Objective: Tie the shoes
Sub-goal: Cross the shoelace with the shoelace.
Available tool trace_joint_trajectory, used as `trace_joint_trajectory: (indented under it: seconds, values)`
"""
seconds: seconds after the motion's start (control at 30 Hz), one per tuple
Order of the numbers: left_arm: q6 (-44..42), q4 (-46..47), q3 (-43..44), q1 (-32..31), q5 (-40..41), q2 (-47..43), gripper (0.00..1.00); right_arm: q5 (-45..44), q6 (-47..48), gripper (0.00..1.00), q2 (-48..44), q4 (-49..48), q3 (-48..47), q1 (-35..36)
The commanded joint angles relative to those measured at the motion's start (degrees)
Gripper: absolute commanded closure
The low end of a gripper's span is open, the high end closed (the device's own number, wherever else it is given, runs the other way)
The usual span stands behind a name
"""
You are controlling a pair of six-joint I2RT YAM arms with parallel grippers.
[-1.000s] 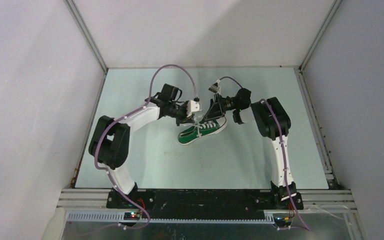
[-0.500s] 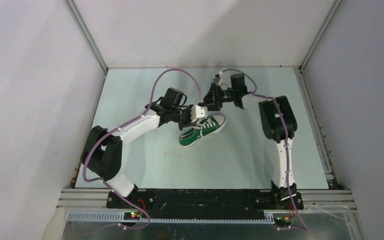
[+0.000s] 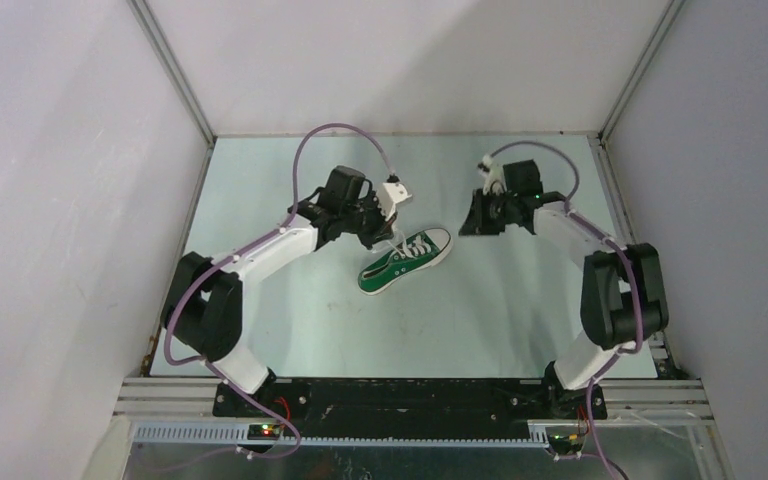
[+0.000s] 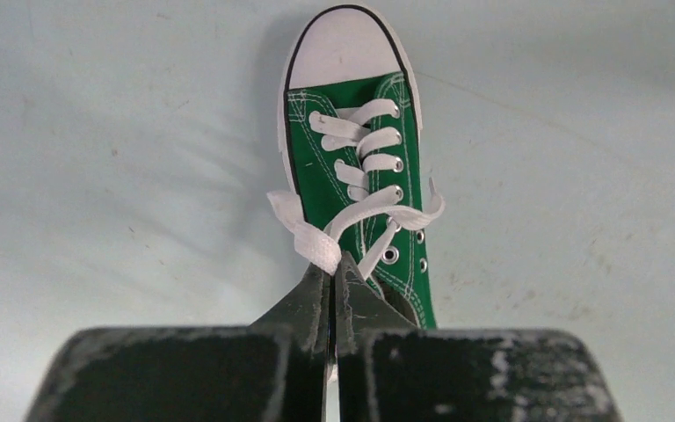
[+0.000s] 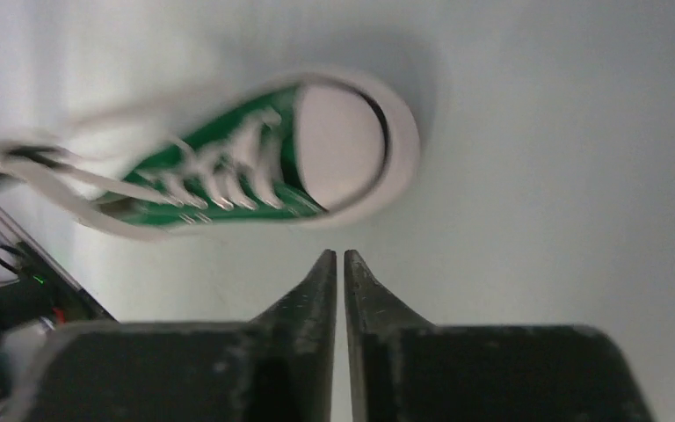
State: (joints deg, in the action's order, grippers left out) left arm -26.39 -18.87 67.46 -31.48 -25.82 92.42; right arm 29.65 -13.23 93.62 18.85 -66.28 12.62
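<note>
A small green sneaker [image 3: 407, 260] with white toe cap and white laces lies on the pale table, toe toward the back right. My left gripper [image 3: 388, 238] hovers at its heel side, shut on a white lace [image 4: 312, 243] that runs taut from the eyelets to the fingertips [image 4: 332, 264]. The left wrist view looks along the sneaker [image 4: 360, 158] toward its toe. My right gripper [image 3: 465, 226] sits to the right of the toe cap, apart from it. Its jaws stand almost together with nothing between them [image 5: 340, 257], and the blurred sneaker [image 5: 255, 167] lies just ahead.
Grey walls enclose the table on three sides, with metal rails along the edges [image 3: 628, 250]. Purple cables [image 3: 335, 135] loop above both arms. The arm bases stand on a black rail [image 3: 400, 395] at the near edge.
My right arm has swung away from the sneaker's laces to the right, and its jaws have come together empty. My left gripper has kept its hold on the lace and shifted slightly back.
</note>
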Motion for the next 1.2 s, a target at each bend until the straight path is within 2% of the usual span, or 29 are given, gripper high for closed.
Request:
trace_joint_trajectory:
  seconds: [0.0,0.13,0.3,0.47,0.63,0.7,0.77,0.83,0.9,0.97,1.1,1.17]
  values:
    - [20.20,7.94,-3.79,1.54,0.75,-1.58,1.00,-1.22,1.50,0.99,4.39,3.66,2.77,0.66]
    - [23.83,10.95,-8.89,1.60,-1.96,-3.78,1.00,-1.01,2.38,1.00,8.61,3.11,2.44,3.03]
    - [25.91,15.08,-13.60,0.84,-5.02,-6.51,1.00,-0.40,0.54,1.00,15.85,-0.98,-2.86,6.87]
    - [23.65,13.15,-13.44,-0.09,-5.98,-8.43,1.00,0.98,-2.32,1.00,21.20,-3.20,-10.25,7.55]
    - [20.63,10.97,-11.62,-0.15,-5.09,-9.42,1.00,0.55,-1.02,0.99,24.82,-3.78,-17.75,7.91]
    - [19.35,9.88,-10.80,-0.16,-5.03,-9.37,1.00,0.92,0.35,0.96,25.44,-3.65,-19.27,8.08]
    - [17.48,8.73,-10.27,-0.16,-4.62,-9.29,0.99,2.35,2.24,0.90,25.05,-3.22,-19.74,7.94]
    - [15.12,7.43,-9.80,-0.08,-4.14,-9.15,0.99,6.01,6.13,0.78,23.28,-2.04,-19.53,7.45]
    - [13.73,6.38,-9.45,0.28,-4.06,-8.98,0.98,10.87,9.84,0.59,20.55,0.38,-19.25,6.49]
    - [14.00,6.94,-9.76,1.04,-4.93,-8.97,0.98,15.64,14.04,0.51,17.17,3.59,-19.24,5.43]
    - [14.84,7.80,-8.76,3.16,-9.44,-7.55,0.96,22.92,25.23,0.43,9.84,11.62,-19.02,5.25]
    - [15.52,8.22,-7.59,4.14,-11.38,-5.96,0.95,23.77,28.37,0.41,7.10,14.57,-18.70,6.34]
